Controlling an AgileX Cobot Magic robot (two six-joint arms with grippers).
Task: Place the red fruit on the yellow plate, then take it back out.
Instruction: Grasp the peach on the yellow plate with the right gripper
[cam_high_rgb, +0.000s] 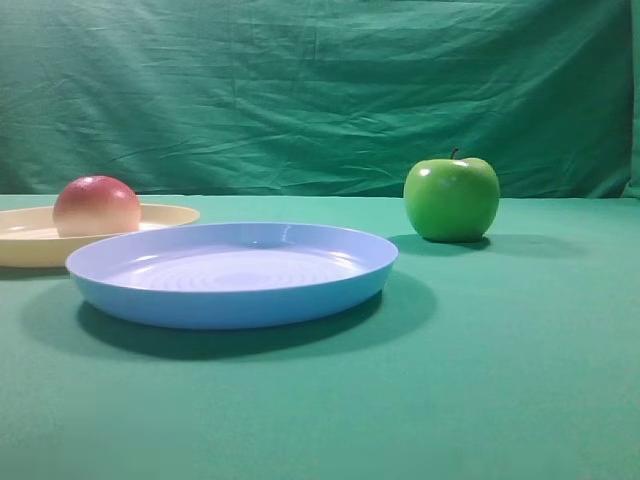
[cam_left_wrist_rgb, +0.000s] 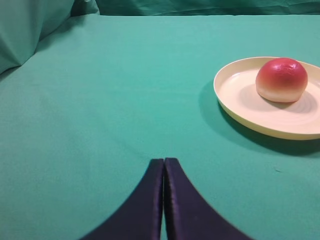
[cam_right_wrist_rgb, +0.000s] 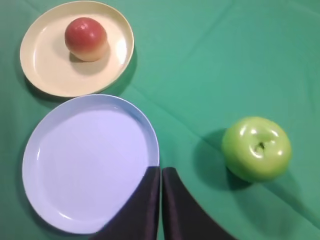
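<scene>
The red fruit (cam_right_wrist_rgb: 86, 38) sits inside the yellow plate (cam_right_wrist_rgb: 42, 75), a bit off the middle, and nothing is touching it, so the first part of the job looks done and the fruit is waiting to be picked up again. The left gripper (cam_left_wrist_rgb: 164, 167) is pressed tight together and holds nothing, low over the green cloth (cam_left_wrist_rgb: 100, 90) and well away from the plate. The right gripper (cam_right_wrist_rgb: 161, 175) is also pinched together and empty, hanging between the blue plate (cam_right_wrist_rgb: 75, 160) and the green apple (cam_right_wrist_rgb: 256, 148), which probably have no part in this job.
</scene>
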